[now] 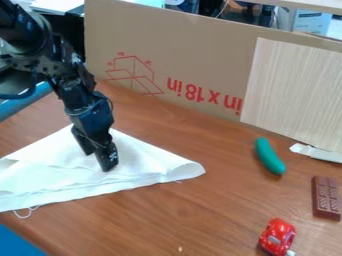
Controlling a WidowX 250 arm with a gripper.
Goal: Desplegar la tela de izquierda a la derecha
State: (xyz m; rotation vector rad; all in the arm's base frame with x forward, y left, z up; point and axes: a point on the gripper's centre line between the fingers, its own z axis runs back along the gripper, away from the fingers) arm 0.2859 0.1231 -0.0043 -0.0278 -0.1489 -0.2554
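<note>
The black gripper (98,159) hangs over the middle of the white cloth (150,162), its two fingers apart, with no cloth visibly held between them. The cloth lies at the left of the brown table, folded roughly into a triangle. One rounded corner points right, and the top corner is partly behind the gripper. Creased layers show along its lower left part, and a loose thread hangs from the front edge. Whether the fingertips touch the cloth, I cannot tell.
Right of the cloth lie a green toy cucumber (270,156), a brown chocolate bar (326,198) and a red toy car (277,236). A cardboard panel (194,60) and a light wooden board (294,90) stand along the back. A white strip (317,153) lies by the board.
</note>
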